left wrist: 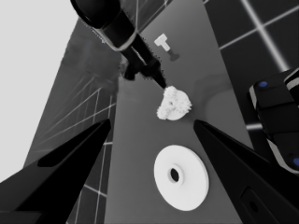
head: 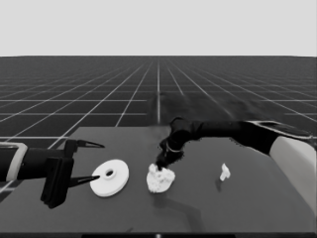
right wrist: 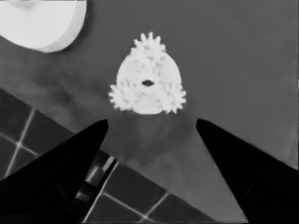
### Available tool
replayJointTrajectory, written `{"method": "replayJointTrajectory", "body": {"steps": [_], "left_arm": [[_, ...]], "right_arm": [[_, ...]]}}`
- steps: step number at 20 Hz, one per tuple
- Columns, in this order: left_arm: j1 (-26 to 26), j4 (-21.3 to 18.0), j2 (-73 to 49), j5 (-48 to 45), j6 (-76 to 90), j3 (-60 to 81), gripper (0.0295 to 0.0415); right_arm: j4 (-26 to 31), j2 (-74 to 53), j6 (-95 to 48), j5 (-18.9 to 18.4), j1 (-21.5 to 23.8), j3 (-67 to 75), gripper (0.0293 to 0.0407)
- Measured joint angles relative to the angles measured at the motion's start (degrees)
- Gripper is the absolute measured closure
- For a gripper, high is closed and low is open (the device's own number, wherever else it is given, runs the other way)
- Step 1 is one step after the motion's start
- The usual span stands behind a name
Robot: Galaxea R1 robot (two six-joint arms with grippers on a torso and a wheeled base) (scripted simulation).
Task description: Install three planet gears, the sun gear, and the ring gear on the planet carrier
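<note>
Right wrist view looks down on the smaller round white part (right wrist: 148, 88) in the middle of the dark table (head: 247, 198), with three small white toothed gears (right wrist: 123, 96) on it. No loose gear shows, so the fourth gear seems already in place in the middle. The larger round white part (head: 110, 177) lies just beside it, not yet on top. A thin white piece (head: 225, 172) sits well apart. The right gripper (right wrist: 149, 123) hangs over the gears, fingers spread and holding nothing. The left gripper (left wrist: 152, 123) waits at the table's left end, spread too.

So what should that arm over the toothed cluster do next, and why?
Probably pull the right gripper back, away from the parts. Its fingers are open and empty over the smaller round part, gears already sit there, and no loose gear shows. The left gripper waits nearby.
</note>
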Motion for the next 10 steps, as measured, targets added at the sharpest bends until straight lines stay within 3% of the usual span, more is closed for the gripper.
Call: {"method": "replayJointTrajectory", "body": {"steps": [1,2,3,5,9,10], "left_arm": [[0.00,0.00,0.00,0.00,0.00,0.00,0.0326],[0.00,0.00,0.00,0.00,0.00,0.00,0.0326],[0.00,0.00,0.00,0.00,0.00,0.00,0.0326],[0.00,0.00,0.00,0.00,0.00,0.00,0.0326],[0.00,0.00,0.00,0.00,0.00,0.00,0.0326],[0.12,20.50,9.46,24.73,-27.81,-6.06,0.0317]], "right_arm": [[-10.43,-24.26,-15.26,5.56,-11.36,19.82,0.0305],[-16.56,-39.51,-24.23,8.78,-17.61,31.47,0.0311],[-20.17,-48.08,-29.52,10.72,-21.02,38.46,0.0314],[-23.55,-55.73,-34.45,12.57,-23.97,45.03,0.0315],[-25.14,-59.10,-36.75,13.44,-25.23,48.03,0.0315],[-25.23,-59.27,-36.88,13.49,-25.29,48.19,0.0315]]}}
